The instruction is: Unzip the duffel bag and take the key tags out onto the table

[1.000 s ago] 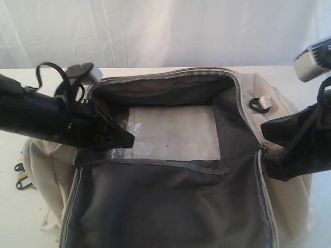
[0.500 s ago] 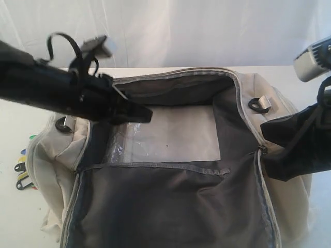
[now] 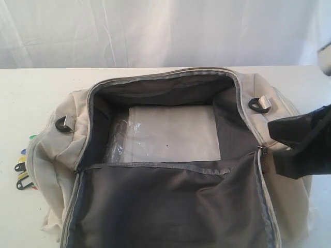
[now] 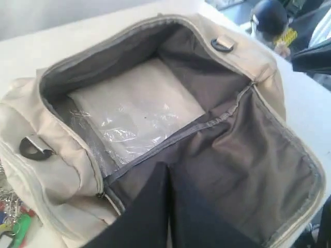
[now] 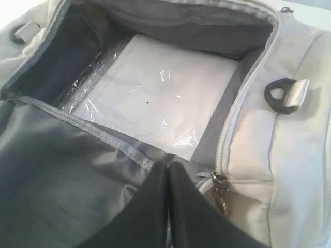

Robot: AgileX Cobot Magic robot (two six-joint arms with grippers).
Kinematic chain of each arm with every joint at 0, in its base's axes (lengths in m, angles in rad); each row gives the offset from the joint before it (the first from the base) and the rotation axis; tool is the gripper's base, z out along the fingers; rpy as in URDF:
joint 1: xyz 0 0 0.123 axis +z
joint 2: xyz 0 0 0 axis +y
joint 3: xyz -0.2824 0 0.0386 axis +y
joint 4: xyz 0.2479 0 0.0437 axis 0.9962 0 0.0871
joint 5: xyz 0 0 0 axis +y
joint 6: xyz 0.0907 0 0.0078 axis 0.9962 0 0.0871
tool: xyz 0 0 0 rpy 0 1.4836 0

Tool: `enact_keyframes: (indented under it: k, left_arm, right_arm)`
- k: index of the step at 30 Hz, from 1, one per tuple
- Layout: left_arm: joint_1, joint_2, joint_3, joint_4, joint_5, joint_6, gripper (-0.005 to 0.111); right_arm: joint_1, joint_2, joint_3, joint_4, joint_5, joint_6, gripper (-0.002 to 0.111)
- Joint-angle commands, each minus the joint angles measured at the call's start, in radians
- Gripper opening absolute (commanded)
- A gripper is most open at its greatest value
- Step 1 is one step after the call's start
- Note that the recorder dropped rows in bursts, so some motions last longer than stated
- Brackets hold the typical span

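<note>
On the counter (image 3: 31, 88), just beside the left end of the duffel bag (image 3: 51, 147), lie the key tags (image 3: 21, 168), bunched along that end and nearer the left arm. The left hand (image 4: 167, 175) hangs above the unzipped bag, not quite shut. The right hand (image 5: 168, 173), closed and empty, sits by the zipper pull (image 5: 221, 194) at the far end.

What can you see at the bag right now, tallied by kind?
duffel bag: 1
black D-rings: 2
plastic-wrapped panel inside the bag: 1
bunch of key tags beside the bag: 1
Total: 5
</note>
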Motion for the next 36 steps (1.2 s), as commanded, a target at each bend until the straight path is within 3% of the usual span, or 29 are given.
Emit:
enact_keyframes:
  k: [1,3,6,8,22,24,28,36]
  left_arm:
    - [-0.005,-0.313,0.119,0.132,0.023,-0.058,0.000]
    - [-0.005,-0.396,0.207,0.225,-0.022,-0.170,0.000]
    - [-0.005,-0.399,0.367,0.225,-0.181,-0.148,0.000]
    - [-0.005,-0.395,0.440,0.225,-0.210,-0.143,0.000]
    - [-0.005,-0.395,0.476,0.225,-0.195,-0.141,0.000]
    - [0.033,-0.422,0.475,0.221,-0.195,-0.141,0.000]
    - [0.194,-0.538,0.496,0.221,-0.203,-0.141,0.000]
    - [0.335,-0.540,0.509,0.218,-0.201,-0.141,0.000]
  right_arm:
    - [0.009,-0.137,0.068,-0.002,-0.101,0.075,0.000]
    - [0.009,-0.183,0.094,-0.073,-0.198,0.075,0.000]
    - [0.009,-0.185,0.102,-0.087,-0.252,0.075,0.000]
    - [0.009,-0.185,0.102,-0.087,-0.246,0.075,0.000]
    - [0.009,-0.185,0.102,-0.089,-0.241,0.075,0.000]
    - [0.009,-0.185,0.102,-0.089,-0.241,0.075,0.000]
    - [0.009,-0.185,0.102,-0.089,-0.241,0.075,0.000]
    - [0.009,-0.191,0.102,-0.089,-0.234,0.075,0.000]
